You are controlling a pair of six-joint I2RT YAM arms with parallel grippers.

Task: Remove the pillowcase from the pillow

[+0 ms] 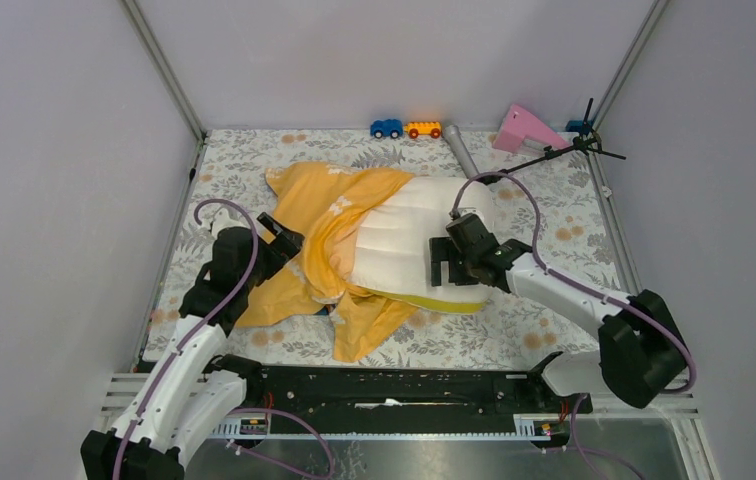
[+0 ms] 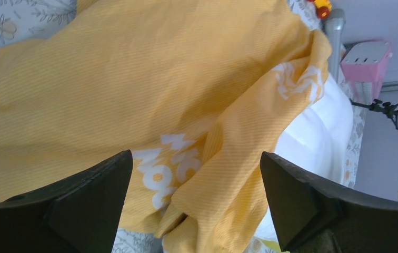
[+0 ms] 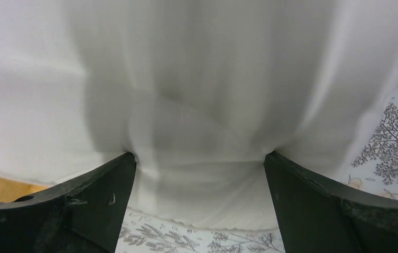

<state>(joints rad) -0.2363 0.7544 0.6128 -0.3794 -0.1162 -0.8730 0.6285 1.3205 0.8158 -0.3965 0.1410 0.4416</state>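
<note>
On the floral mat (image 1: 239, 165), mid-table, the pillow (image 1: 424, 235) lay roughly half out. Its right end was bare white and its left end sat inside the bunched orange pillowcase (image 1: 329, 215).

Step in hand, by my read: peeling the case off leftward while the other arm pins the pillow.

- **Right gripper** (image 1: 446, 262): on the bare part, toward the pillow's near edge, jaws spread wide. Its fingers (image 3: 81, 205) pushed into the white stuffing, which bulged between them. Nothing clamped.
- **Left gripper** (image 1: 279, 240): at the case's left side, jaws also wide apart. Orange cloth with white lettering lay just ahead of the fingers. Nothing pinched; couldn't tell whether the tips touched cloth.

The next move probably called for the left to close on a fold of the case alone, not the pillow under it, then pull left. Meanwhile the right would clamp or press the bare end so it wouldn't drag along. Loose cloth trailing toward the near edge might snag.
</note>
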